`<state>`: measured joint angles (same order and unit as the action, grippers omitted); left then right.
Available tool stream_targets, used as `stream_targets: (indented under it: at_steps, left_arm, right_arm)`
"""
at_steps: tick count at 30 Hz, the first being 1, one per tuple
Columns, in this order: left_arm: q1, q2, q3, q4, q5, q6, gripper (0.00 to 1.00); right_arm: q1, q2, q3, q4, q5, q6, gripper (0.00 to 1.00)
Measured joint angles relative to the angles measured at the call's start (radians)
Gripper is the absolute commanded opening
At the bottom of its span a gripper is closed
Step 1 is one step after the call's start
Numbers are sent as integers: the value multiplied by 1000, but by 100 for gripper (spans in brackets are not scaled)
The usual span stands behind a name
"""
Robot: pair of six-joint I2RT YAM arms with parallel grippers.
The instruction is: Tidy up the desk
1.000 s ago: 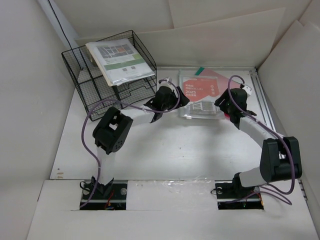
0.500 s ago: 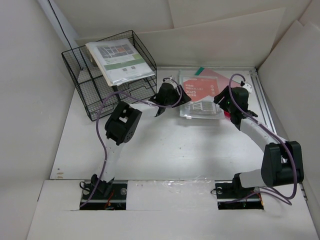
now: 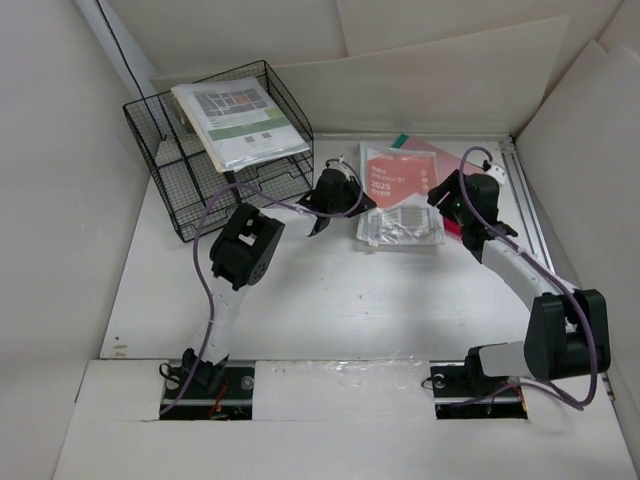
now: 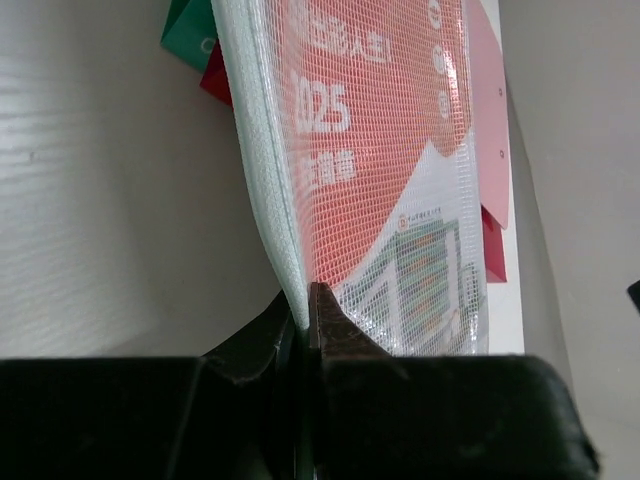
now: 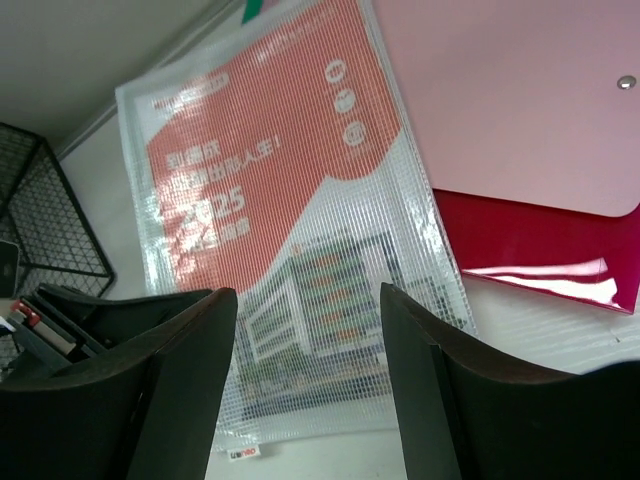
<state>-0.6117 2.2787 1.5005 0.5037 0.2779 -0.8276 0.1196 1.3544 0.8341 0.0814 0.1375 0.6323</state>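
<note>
Desk (image 3: 330, 290): white top spread under both arms, carrying every item listed.
Mesh pouch (image 3: 400, 195): far centre of the desk, long axis running near to far, lying over a pink folder (image 5: 520, 90) and a dark red folder (image 5: 540, 270).
Left gripper (image 4: 303, 300): jaws closed tight on the pouch's left long edge, toward its near end; arm reaches in low from the left, forearm passing the wire tray (image 3: 190, 190).
Right gripper (image 5: 300, 295): jaws spread wide, holding nothing, poised above the pouch's right side.
Nearer arm: left, already in contact.
Coming move, judged: carrying the pouch leftward to the tray.
</note>
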Motion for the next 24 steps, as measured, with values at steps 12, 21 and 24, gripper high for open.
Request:
stream_targets:
  at_steps: [12, 21, 24]
  left_arm:
    - [-5, -342, -118, -159, -65, 92, 0]
    - [6, -506, 151, -408, -152, 201, 0]
    - [47, -536, 261, -480, -163, 219, 0]
  right_arm:
    - [-1, -216, 4, -13, -34, 0, 65]
    - [-27, -355, 40, -57, -56, -7, 65]
    - [-33, -367, 40, -70, -68, -11, 65]
